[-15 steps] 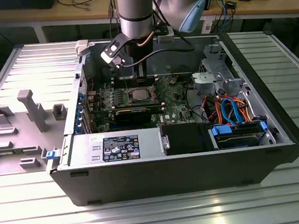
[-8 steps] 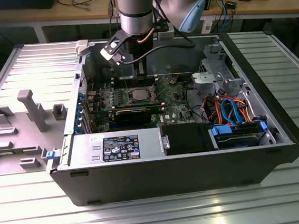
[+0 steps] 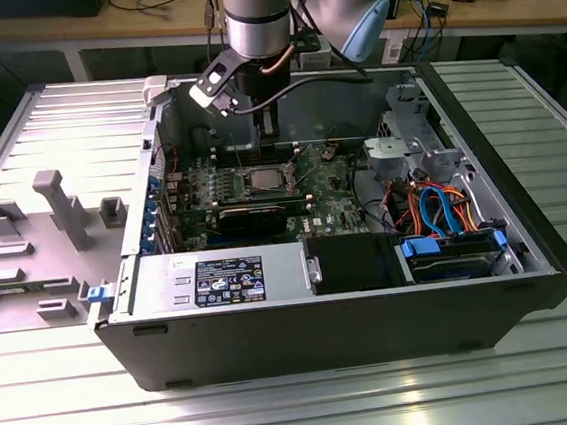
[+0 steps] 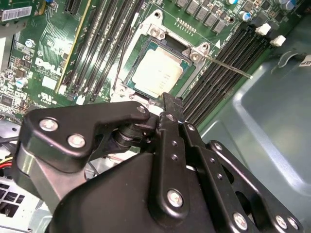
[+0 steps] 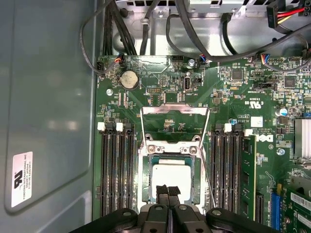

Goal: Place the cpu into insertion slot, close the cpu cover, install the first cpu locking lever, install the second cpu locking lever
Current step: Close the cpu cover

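In the exterior view, your gripper (image 3: pixel 269 149) hangs inside the computer case (image 3: pixel 325 329), just above the cpu (image 3: pixel 265 181). In the second wrist view, the cpu lies in the insertion slot (image 4: pixel 130 80). In the first wrist view, the claw looks clenched and empty at the cpu's edge, and the cpu cover (image 5: pixel 175 110) seems raised.
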`<state>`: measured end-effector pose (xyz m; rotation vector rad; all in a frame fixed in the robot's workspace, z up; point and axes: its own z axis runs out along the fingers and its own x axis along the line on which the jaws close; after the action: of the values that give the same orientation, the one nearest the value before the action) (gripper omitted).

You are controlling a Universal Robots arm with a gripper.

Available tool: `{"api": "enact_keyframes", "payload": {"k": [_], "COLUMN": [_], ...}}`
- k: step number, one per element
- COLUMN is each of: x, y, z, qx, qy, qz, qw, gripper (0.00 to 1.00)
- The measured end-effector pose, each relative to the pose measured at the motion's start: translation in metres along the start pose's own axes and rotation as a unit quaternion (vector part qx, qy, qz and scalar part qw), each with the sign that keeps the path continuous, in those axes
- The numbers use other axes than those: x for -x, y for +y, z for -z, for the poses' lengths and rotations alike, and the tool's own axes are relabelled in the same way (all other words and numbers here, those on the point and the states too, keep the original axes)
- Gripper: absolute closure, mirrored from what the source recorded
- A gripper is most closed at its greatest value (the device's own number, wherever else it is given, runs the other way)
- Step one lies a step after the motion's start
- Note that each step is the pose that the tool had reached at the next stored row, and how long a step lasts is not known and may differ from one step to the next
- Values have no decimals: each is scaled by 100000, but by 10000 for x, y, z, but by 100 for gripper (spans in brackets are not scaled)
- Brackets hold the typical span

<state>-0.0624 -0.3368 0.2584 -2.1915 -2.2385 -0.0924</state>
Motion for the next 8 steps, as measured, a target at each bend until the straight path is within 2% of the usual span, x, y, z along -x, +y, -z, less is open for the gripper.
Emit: {"api": "enact_keyframes", "payload": {"k": [8], "x": [-1], "y": [1], "z": [21], "qx": [4], "qy": [7], "qz": [2], "qw": [100000], "gripper": [89]}}
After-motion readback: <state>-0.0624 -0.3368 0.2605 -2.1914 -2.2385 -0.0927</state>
